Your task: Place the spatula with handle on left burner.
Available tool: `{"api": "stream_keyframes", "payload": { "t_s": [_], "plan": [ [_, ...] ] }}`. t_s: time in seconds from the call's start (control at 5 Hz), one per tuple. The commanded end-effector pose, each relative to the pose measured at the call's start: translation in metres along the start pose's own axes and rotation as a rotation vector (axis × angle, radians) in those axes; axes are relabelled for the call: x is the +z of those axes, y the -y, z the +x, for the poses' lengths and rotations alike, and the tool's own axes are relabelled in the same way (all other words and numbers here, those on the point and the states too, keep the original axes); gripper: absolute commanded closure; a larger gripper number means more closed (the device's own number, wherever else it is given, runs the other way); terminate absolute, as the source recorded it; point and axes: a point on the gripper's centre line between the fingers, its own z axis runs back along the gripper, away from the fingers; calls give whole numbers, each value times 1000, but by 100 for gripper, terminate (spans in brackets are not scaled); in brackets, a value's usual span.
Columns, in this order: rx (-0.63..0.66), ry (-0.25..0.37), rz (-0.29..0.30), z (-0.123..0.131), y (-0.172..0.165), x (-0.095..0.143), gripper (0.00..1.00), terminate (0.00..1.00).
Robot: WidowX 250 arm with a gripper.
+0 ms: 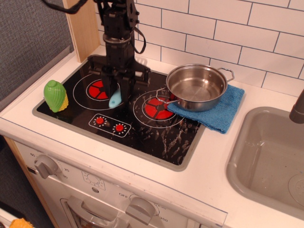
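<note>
Hidden or cut off, for your check:
- Spatula with handle (115, 100): you see only the light blue handle tip and part of the head; the rest sits behind the claw (118, 90).
- Left burner (100, 89): right part covered by the claw.
- Arm: cut by the top edge.
- Sink (247, 137): cut by the right edge.
</note>
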Motion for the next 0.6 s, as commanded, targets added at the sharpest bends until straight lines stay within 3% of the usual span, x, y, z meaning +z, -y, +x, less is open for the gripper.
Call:
{"api": "stream_keyframes", "payload": {
  "t_s": [0.0,0.4],
  "plan": [
    [8,32,64,39,-27,13,100,0],
    [-9,18,77,34,-41,8,100,0]
  ]
}}
